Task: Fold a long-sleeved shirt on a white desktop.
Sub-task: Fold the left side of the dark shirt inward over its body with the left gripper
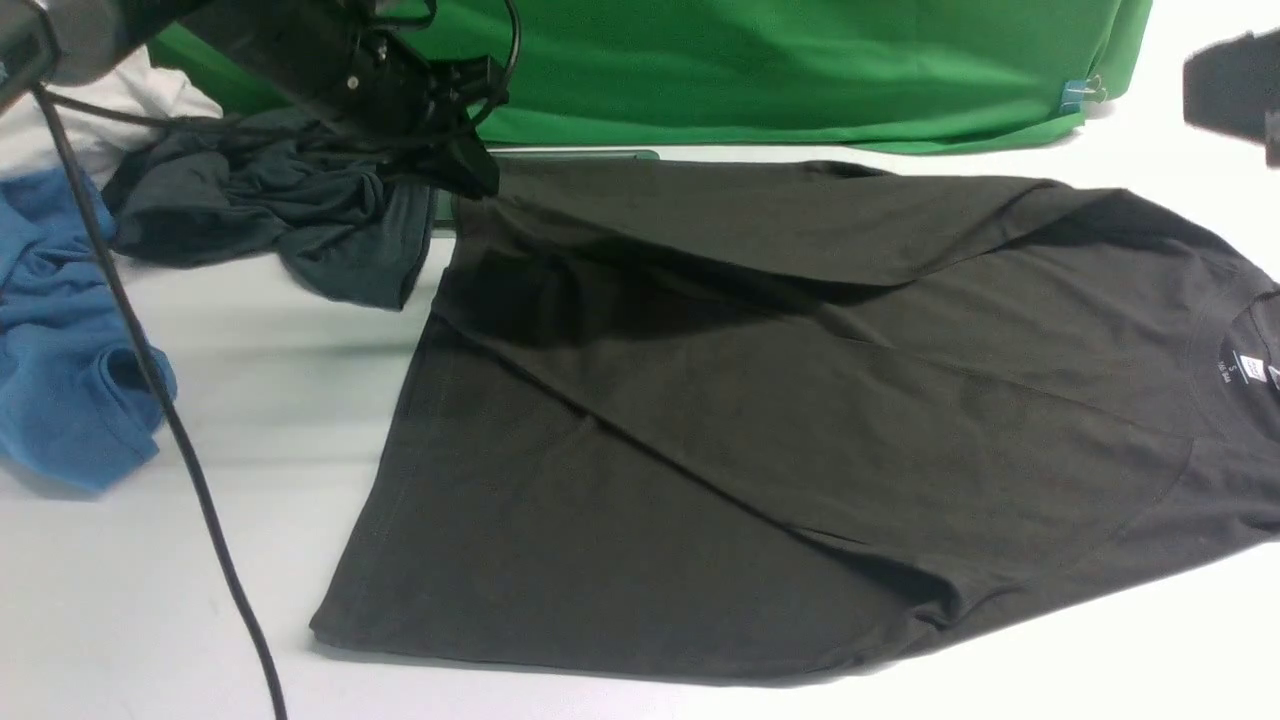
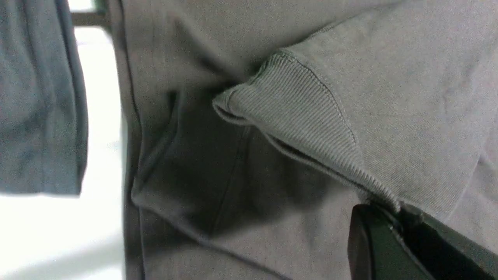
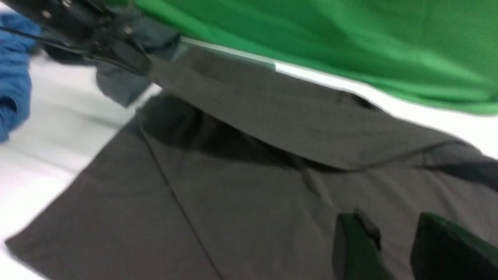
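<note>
On desktop (image 1: 250,400): shirt (image 1: 750,400) L-R, collar (image 1: 1240,320) R; L end effector (image 1: 465,170) clamps cuff (image 2: 295,116), R end effector (image 3: 389,219) parted, empty.

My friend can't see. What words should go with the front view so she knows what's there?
A dark long-sleeved shirt lies spread on a white desktop, one sleeve folded across it, its end pinched by the robot's left gripper. A charcoal garment and a blue shirt lie left; green cloth hangs behind.
</note>
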You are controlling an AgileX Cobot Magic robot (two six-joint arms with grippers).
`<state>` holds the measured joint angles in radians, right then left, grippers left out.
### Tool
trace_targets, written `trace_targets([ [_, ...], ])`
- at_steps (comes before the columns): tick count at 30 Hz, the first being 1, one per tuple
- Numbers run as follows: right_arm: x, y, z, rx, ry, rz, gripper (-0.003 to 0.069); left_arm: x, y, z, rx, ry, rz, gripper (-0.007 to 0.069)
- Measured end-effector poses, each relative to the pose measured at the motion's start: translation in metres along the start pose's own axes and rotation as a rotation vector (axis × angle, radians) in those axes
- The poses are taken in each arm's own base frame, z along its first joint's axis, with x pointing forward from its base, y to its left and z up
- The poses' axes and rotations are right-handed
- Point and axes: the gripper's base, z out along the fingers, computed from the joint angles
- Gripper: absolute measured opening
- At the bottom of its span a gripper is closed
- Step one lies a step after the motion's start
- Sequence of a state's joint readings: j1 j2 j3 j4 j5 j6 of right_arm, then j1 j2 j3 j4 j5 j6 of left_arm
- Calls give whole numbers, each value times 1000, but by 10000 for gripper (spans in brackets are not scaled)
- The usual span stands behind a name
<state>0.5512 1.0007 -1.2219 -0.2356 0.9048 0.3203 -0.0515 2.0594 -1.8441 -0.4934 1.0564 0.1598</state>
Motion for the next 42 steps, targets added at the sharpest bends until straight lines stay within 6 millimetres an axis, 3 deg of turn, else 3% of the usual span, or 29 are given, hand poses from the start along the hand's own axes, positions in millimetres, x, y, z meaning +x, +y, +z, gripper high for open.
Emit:
trace_targets([
  [9,3,-1,0,13,30,0,243,32,-5,-13,24,15,-29,30],
  [17,3,-1,0,13,29,-1,243,30,-31,-30,248,-57,-48,30],
  [25,3,-1,0,16,34,-1,243,32,-43,-48,285,-78,-19,30],
  [34,3,-2,0,17,35,-2,243,29,-65,-97,319,-278,82,30],
  [37,3,-2,0,17,36,-2,243,32,-56,-95,219,-262,79,30],
  [42,3,-2,0,17,36,-2,243,59,-14,-40,7,-93,-2,30],
])
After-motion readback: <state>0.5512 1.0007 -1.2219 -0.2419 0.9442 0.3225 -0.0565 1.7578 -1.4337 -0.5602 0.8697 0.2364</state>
